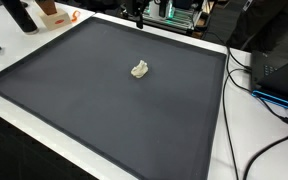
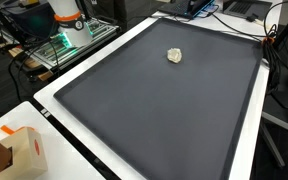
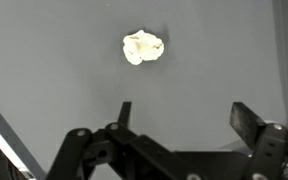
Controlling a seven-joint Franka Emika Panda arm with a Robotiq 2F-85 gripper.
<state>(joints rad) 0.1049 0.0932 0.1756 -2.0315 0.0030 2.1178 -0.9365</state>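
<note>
1. The pincer (image 3: 182, 108) hangs with jaws wide, holding nothing.
2. The crumpled white wad (image 3: 143, 47) lies on the dark mat (image 3: 44, 60), ahead of the pincer, untouched.
3. By my judgement, no grasp is made yet.

You look down on a dark grey mat (image 1: 104, 110) covering a white table (image 2: 44, 100). Black cables (image 1: 242, 68) trail along one side, and a cardboard box (image 2: 24, 150) sits at a corner.
</note>
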